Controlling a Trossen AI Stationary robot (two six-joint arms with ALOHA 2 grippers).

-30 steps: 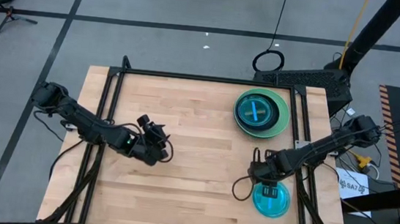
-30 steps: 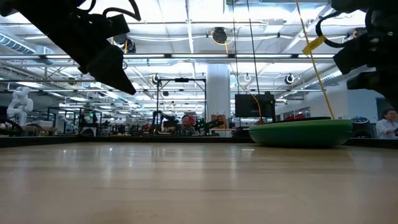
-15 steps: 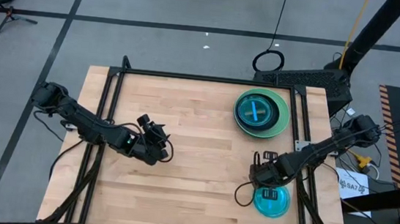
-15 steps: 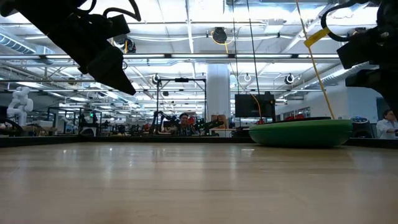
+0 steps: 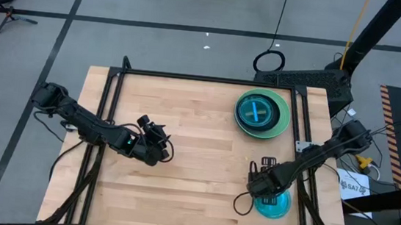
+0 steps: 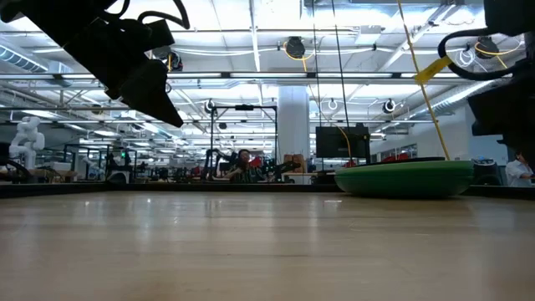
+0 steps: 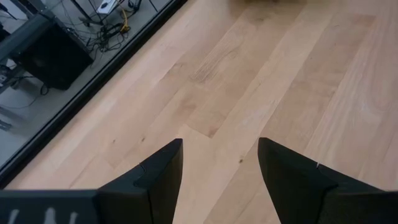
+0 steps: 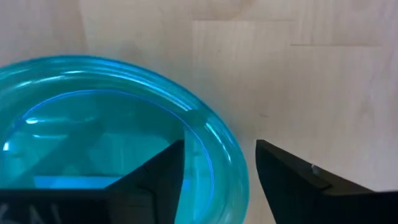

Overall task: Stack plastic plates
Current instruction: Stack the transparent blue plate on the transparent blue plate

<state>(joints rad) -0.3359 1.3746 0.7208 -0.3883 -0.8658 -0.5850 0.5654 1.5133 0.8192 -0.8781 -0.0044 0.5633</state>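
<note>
R end effector [image 8: 217, 171] sat low over the cyan-blue plate [image 5: 273, 203] at the near R part of the surface [image 5: 196, 156], fingers spread, one over the plate's inside, the other outside its rim; nothing gripped. The plate lay flat. A stack w/ mint green plate [image 5: 262, 114] at the bottom sat at far R. L end effector [image 7: 219, 163] hovered over bare wood, L-centre, fingers apart, empty.

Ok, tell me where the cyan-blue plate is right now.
In the high view the cyan-blue plate lies near the table's front right corner, partly under the right hand, well in front of the green stack.
</note>
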